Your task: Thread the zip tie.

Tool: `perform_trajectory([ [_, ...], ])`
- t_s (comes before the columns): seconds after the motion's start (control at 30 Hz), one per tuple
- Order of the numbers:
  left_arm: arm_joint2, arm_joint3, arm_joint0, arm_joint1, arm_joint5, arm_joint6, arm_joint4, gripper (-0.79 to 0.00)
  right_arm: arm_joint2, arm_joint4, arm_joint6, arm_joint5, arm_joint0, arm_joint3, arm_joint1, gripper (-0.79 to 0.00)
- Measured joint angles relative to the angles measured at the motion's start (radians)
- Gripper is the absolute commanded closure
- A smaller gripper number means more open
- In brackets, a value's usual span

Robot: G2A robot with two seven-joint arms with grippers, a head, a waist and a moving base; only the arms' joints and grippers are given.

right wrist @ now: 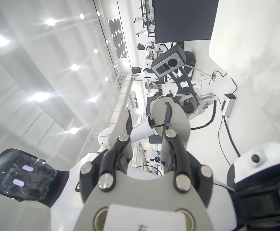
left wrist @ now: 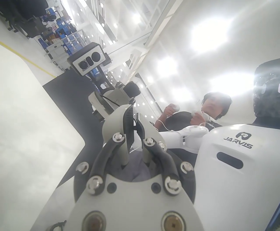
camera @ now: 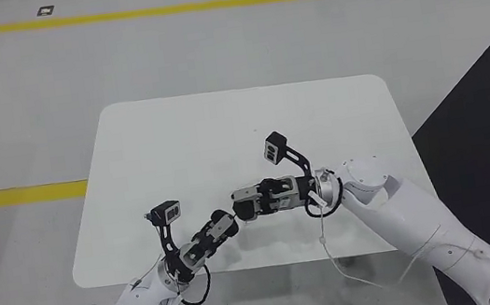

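**A:** Where are the two arms?

**B:** They meet almost tip to tip over the table [camera: 176, 134], near the middle of its near edge. The left pincer [left wrist: 132, 109] comes in from the near left corner, the right pincer [right wrist: 147, 109] from the near right corner.

**A:** What is the left pincer doing?

**B:** Its fingers lie close together and converge at the tips. I cannot tell whether anything is pinched between them.

**A:** And the right one?

**B:** It is spread apart, and the room behind shows through the gap between its fingers.

**A:** Where is the zip tie?

**B:** A thin black strand, seemingly the zip tie [right wrist: 158, 125], crosses the inner side of one right finger [right wrist: 177, 124], at its ribbed black pad [right wrist: 167, 116]. I cannot tell what holds it. From above it is too small to make out.
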Motion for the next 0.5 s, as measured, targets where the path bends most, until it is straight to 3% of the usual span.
perform_trajectory([
  [0.13,0.001,-0.002,0.000,-0.003,0.008,0.011,0.012,0.000,0.000,-0.016,0.005,0.007,0.001,0.002,-0.006,-0.212],
  [0.23,-0.005,0.002,0.000,-0.005,0.015,0.025,0.022,0.000,0.005,-0.024,0.009,0.007,-0.002,0.004,-0.009,-0.129],
  [0.5,-0.011,-0.001,0.004,-0.008,0.025,0.042,0.038,0.000,0.021,-0.040,0.015,0.019,-0.009,0.004,-0.015,-0.077],
])
